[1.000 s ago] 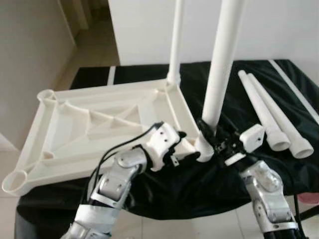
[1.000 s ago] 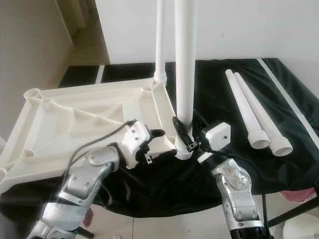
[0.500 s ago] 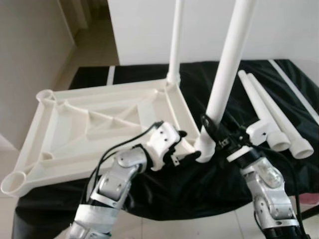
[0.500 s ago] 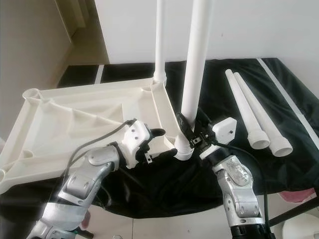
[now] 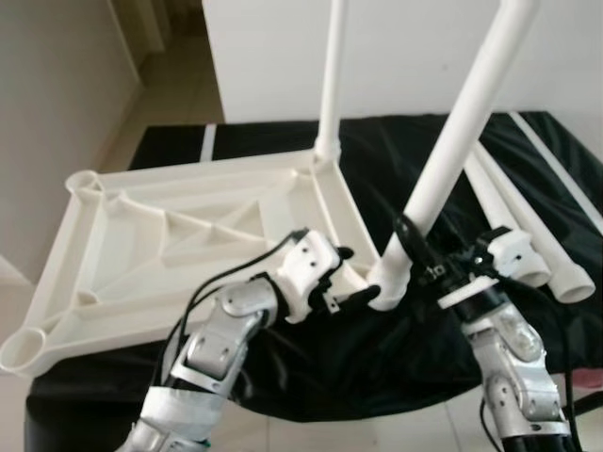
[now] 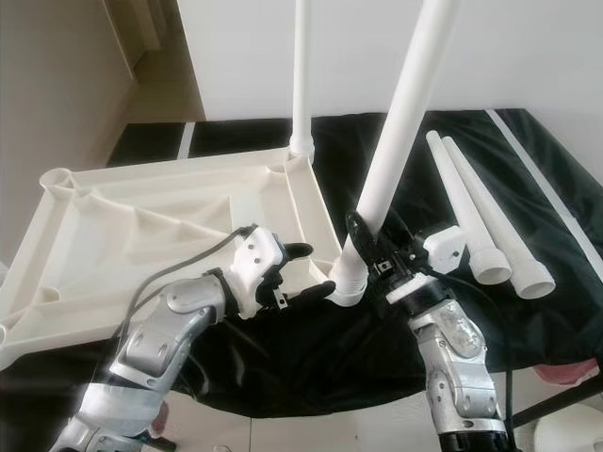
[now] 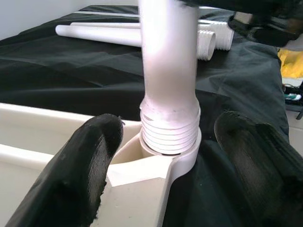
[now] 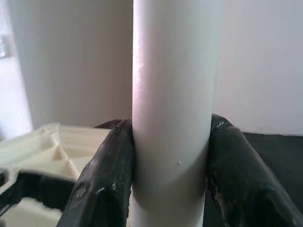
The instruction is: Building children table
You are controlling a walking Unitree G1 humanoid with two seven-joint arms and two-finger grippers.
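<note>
Left eye view: the upturned white tabletop (image 5: 179, 235) lies on the black-draped desk (image 5: 396, 169). At its near right corner socket (image 7: 161, 158) a white leg (image 5: 452, 151) leans to the right, threads partly seated. The right tool (image 5: 413, 256) is clamped on that leg just above the socket; the left tool (image 7: 165, 156) stands spread apart around the socket. Two spare legs (image 5: 528, 235) lie beyond.
</note>
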